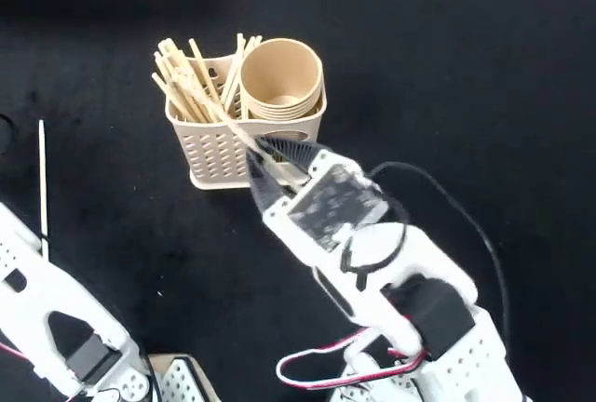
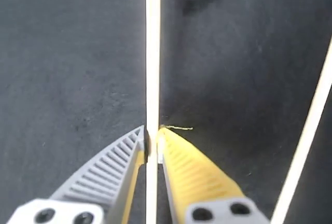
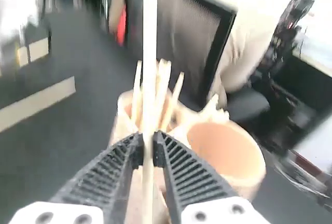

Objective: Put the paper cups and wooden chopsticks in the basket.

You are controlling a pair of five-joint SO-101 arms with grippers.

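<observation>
Now: a chopstick (image 3: pixel 149 53) angled across the basket (image 1: pixel 216 155).
The right gripper (image 3: pixel 148 142), clenched on it, sits at 5 o'clock of the basket, itself at 11 o'clock on the table (image 1: pixel 484 95); I'd tilt it steeper, clearing the cups (image 1: pixel 280 81) and rim, before letting go. The left gripper (image 2: pixel 152 138) grasps another chopstick (image 2: pixel 152 53) at 9 o'clock, open table all round.

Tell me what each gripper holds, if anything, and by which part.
The left gripper grips a lone chopstick at its shaft. The right gripper grips a second chopstick, also at the shaft, its far end over the basket.
</observation>
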